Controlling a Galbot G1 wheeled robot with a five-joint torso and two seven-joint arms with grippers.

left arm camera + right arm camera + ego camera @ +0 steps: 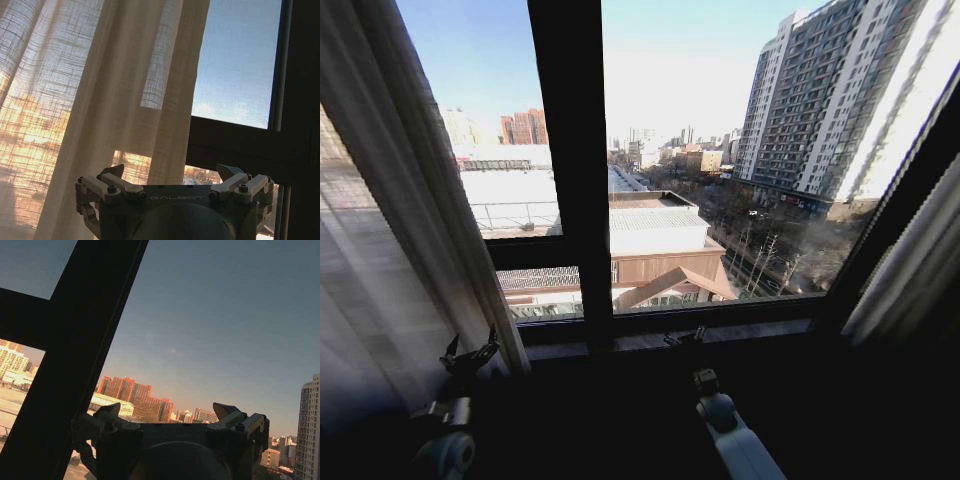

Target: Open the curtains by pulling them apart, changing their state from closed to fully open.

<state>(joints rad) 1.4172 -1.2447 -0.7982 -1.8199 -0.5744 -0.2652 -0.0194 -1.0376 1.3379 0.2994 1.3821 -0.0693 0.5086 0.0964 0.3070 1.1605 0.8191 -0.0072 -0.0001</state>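
Observation:
The left curtain point(400, 230) is a sheer white pleated panel gathered at the window's left side. The right curtain point(912, 262) hangs bunched at the far right edge. Between them the glass is uncovered. My left gripper point(470, 355) is low beside the left curtain's inner edge, open and holding nothing. In the left wrist view the left gripper point(172, 175) faces the curtain point(100, 100), whose fabric lies beyond its spread fingers. My right gripper point(685, 340) sits by the sill at the window's middle. The right gripper point(167, 412) is open and empty against the sky.
A thick black vertical window frame bar point(570, 150) splits the glass, with a crossbar and a sill point(720, 335) below. The same bar point(75, 340) looms close to the right gripper. City buildings lie outside.

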